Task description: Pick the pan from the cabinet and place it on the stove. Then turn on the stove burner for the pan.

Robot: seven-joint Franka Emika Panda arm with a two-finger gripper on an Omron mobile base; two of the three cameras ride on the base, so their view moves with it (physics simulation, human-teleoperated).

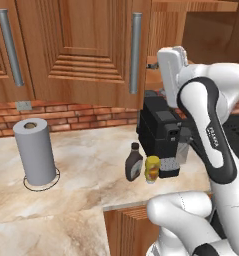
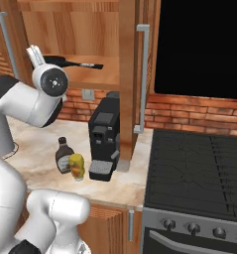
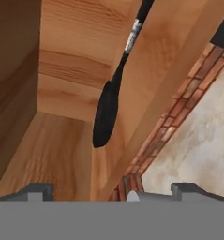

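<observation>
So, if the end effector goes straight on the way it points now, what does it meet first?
Probably the pan on the cabinet shelf: it lies ahead between the open end effector's tips. Depth is unclear, so the shelf's front edge could come first.

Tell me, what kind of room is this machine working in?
A kitchen, computer-rendered: a black stove with knobs, wooden wall cabinet holding a frying pan, and a coffee machine on a marble counter.

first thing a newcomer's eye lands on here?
Probably the white arm reaching up toward the open cabinet, gripper open and aimed at the pan lying on the shelf inside. Next, the black coffee machine on the counter below, and the stove to its right.
</observation>
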